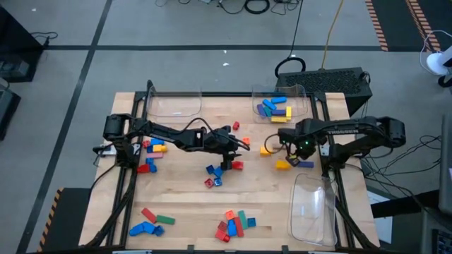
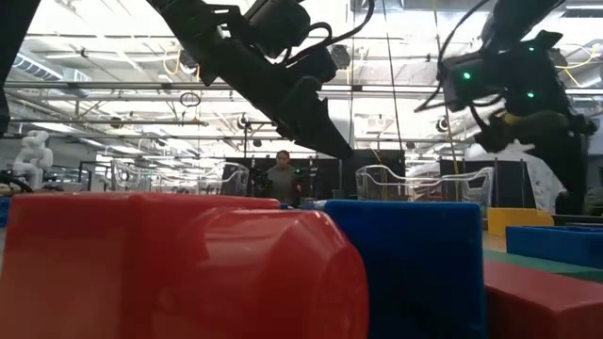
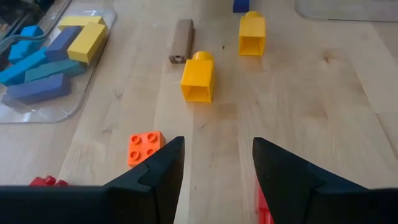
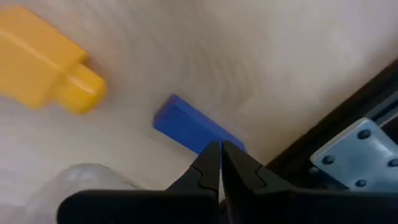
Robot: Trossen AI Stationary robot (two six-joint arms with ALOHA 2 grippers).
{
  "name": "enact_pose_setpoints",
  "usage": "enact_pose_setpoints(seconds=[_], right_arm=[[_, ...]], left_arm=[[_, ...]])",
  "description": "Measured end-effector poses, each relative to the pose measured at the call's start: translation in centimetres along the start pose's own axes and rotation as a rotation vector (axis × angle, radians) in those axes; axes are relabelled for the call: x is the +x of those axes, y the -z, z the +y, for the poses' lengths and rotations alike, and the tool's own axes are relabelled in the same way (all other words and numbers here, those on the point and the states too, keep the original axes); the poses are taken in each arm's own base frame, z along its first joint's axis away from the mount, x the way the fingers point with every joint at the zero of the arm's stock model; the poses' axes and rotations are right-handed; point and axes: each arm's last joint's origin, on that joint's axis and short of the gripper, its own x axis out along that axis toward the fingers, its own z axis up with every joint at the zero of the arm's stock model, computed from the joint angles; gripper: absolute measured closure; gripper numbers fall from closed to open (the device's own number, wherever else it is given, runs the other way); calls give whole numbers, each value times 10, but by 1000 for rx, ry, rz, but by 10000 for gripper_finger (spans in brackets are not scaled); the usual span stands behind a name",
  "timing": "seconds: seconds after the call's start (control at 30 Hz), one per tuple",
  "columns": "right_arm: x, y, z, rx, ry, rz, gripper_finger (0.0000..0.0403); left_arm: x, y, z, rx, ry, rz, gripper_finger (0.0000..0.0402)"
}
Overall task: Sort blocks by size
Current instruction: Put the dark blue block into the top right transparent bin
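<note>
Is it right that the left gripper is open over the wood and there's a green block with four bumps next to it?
Almost. The left gripper is open over the wooden table, but the four-bump block beside it is orange, not green. The left wrist view shows it.

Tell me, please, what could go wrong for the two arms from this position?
The left gripper hangs open between an orange block and red blocks; lowering straight down, a finger might knock one aside. The right gripper is shut with its tips close to a blue block near the table's frame; a push could slide that block against the frame.
</note>
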Motion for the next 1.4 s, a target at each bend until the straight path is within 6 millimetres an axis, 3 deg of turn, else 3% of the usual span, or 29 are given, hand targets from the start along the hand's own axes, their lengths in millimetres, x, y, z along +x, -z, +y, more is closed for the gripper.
enact_pose_setpoints(seconds=[0.27,0.53,0.73,0.9,1.13,1.4], right_arm=[[29,5,4,14,-34,-22,403],[35,2,10,4,-65,-43,403],[19,-14,29,-45,-235,-182,403],[-9,-26,45,-133,-344,-326,403],[-28,-32,46,-308,-195,-450,397],[10,-55,58,-434,18,-303,319]], left_arm=[[0,1,-4,5,2,9,210],[0,0,-4,5,2,8,210],[0,0,-4,6,2,4,210],[0,0,-4,5,2,4,210],[0,0,-4,6,2,4,210],[0,0,-4,6,2,4,210]])
